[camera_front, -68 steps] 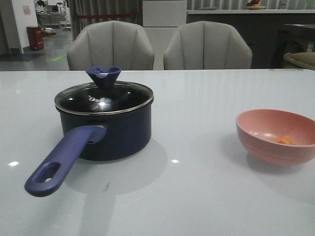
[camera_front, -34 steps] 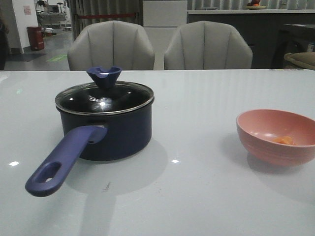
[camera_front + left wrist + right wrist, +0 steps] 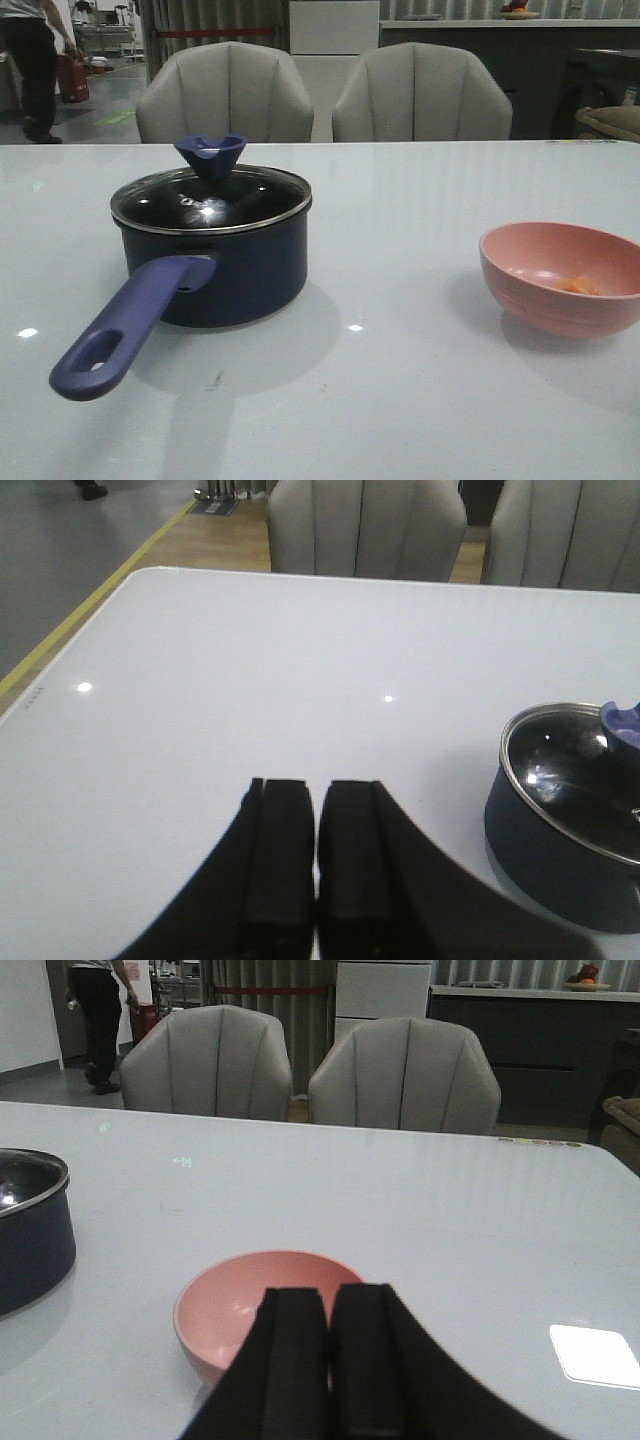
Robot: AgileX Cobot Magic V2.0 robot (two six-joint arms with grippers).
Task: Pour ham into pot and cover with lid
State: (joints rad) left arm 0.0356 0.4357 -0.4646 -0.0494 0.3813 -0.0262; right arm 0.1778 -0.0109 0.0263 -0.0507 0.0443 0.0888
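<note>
Lid (image 3: 211,199) on pot (image 3: 215,270) — nothing begun.
Left gripper (image 3: 317,845) nearer, pot to its right; both grippers pressed together, holding nothing.

You're looking at a showroom or demo hall, not a home: glossy white tabletop (image 3: 420,200) with two grey upholstered chairs (image 3: 225,92) behind it, dark counter (image 3: 480,40) at the back, yellow floor line (image 3: 95,595), person (image 3: 35,60) walking an open concrete aisle.

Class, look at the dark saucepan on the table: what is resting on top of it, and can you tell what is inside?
A glass lid with a blue knob sits on the saucepan. Through the glass only dark interior and glare show; any contents cannot be made out.
</note>
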